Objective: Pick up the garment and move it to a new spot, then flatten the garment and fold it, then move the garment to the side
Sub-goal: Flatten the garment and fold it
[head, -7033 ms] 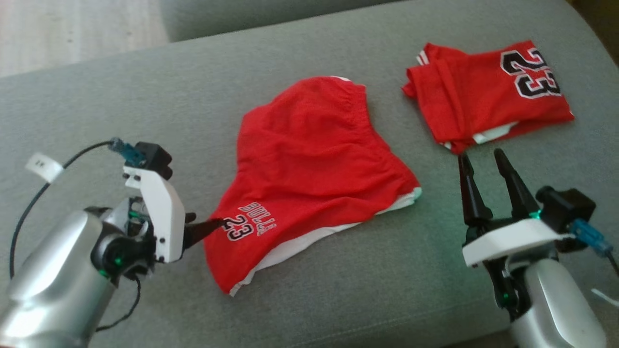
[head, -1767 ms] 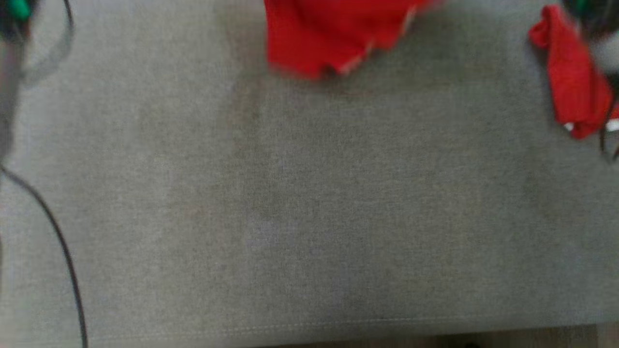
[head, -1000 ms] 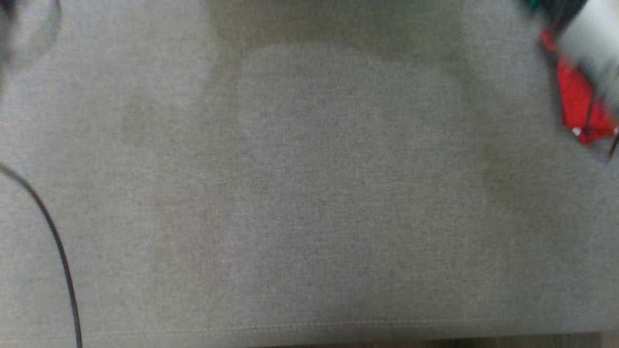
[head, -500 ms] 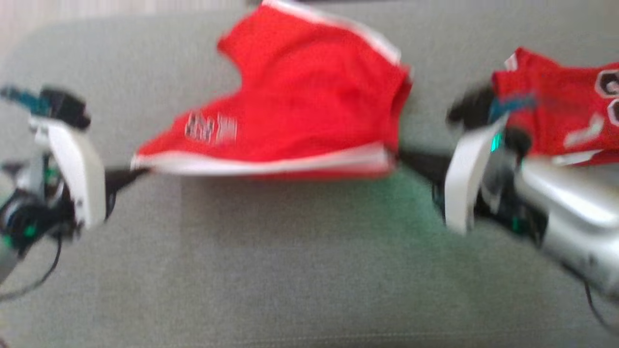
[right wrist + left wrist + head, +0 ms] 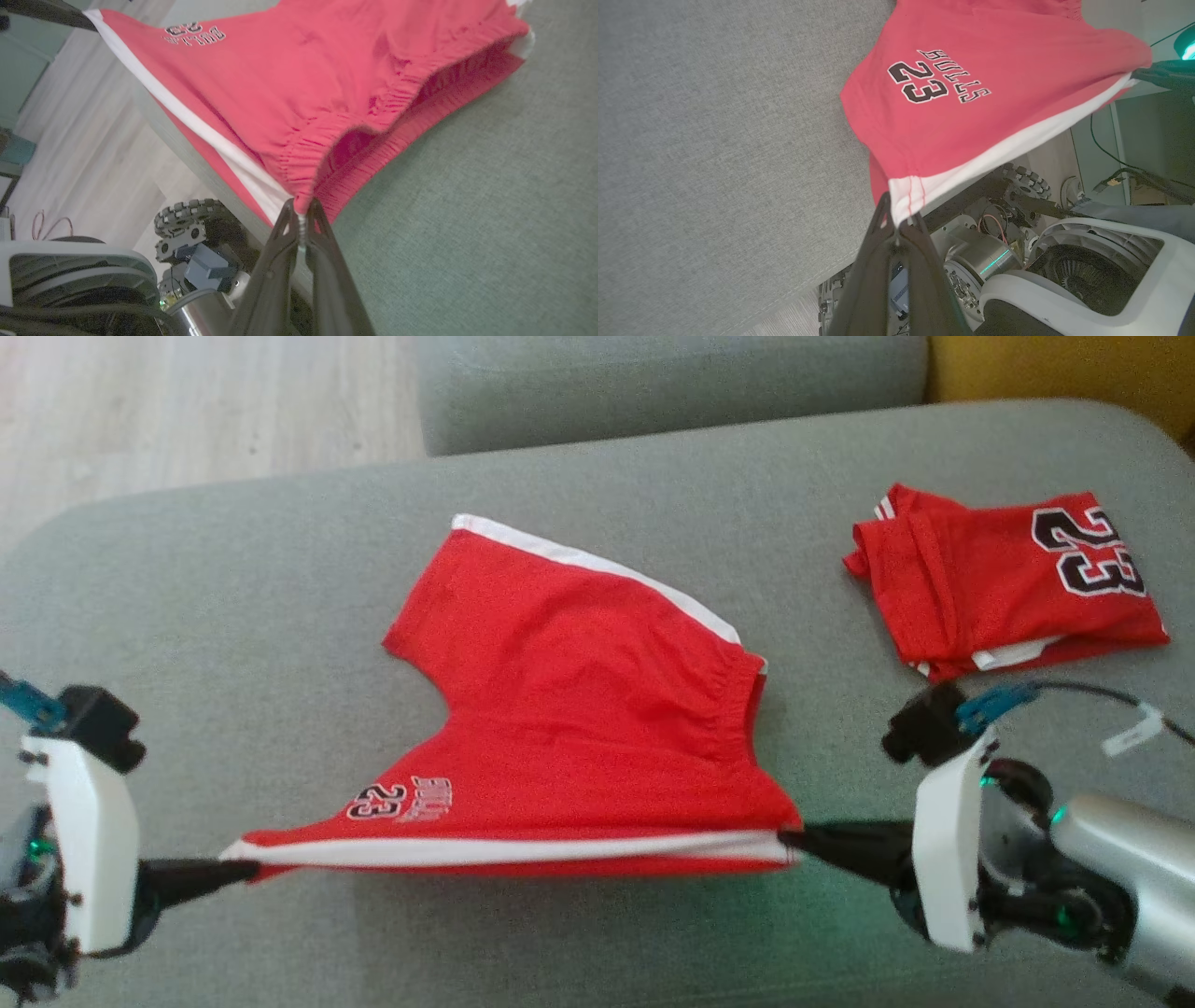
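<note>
red shorts (image 5: 579, 709) | near corners pinched: left tool (image 5: 247, 870), right tool (image 5: 792, 838) | grey sofa (image 5: 233, 569)

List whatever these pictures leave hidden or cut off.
- Underside of the shorts: head view, under their top layer.
- Inside of the folded jersey: head view, tucked under.
- Arm behind left tool: head view, cut by left edge.
- Arm behind right tool: head view, cut by right edge.

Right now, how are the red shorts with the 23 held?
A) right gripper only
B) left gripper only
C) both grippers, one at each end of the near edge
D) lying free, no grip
C: the left gripper is shut on the hem corner of the shorts, the right gripper is shut on the waistband end, and the near edge is stretched between them.
</note>
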Robot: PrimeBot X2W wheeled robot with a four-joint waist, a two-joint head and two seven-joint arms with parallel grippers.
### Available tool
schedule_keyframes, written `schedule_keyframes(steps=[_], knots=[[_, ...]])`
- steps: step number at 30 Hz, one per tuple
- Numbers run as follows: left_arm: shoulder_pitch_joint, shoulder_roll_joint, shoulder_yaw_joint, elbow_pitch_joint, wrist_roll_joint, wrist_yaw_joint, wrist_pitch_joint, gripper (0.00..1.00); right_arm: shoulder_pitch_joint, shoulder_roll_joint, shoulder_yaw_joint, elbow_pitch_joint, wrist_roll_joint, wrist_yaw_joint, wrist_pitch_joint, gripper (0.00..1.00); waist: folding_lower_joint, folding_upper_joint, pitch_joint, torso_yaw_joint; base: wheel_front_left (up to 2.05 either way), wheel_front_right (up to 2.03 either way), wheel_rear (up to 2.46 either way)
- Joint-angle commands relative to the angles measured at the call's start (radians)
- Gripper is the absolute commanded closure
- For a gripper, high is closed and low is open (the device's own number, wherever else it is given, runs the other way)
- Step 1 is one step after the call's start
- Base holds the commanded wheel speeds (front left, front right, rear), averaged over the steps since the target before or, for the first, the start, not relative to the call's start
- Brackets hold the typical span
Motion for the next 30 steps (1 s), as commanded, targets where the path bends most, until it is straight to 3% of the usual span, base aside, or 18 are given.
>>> schedule_keyframes(steps=[1,14,30], knots=[[-0.069,0.072,0.082,-0.001,-0.009,0.019,-0.002,1.0,-0.002,-0.027,-0.045,-0.009,0.025,-0.001,-0.027,1.0,0.0002,-0.0001,0.028,-0.018,0.0,0.0,0.0],[-0.411,-0.042,0.177,0.17,0.116,0.042,0.177,1.0,-0.157,0.13,-0.18,0.117,0.129,-0.001,-0.076,1.0,0.0002,-0.0001,0.256,-0.119,0.0,0.0,0.0],[-0.682,-0.173,0.182,0.412,0.309,-0.017,0.231,1.0,-0.287,0.281,-0.22,0.219,0.176,-0.001,-0.082,1.0,0.0002,-0.0001,0.449,-0.229,0.0,0.0,0.0]])
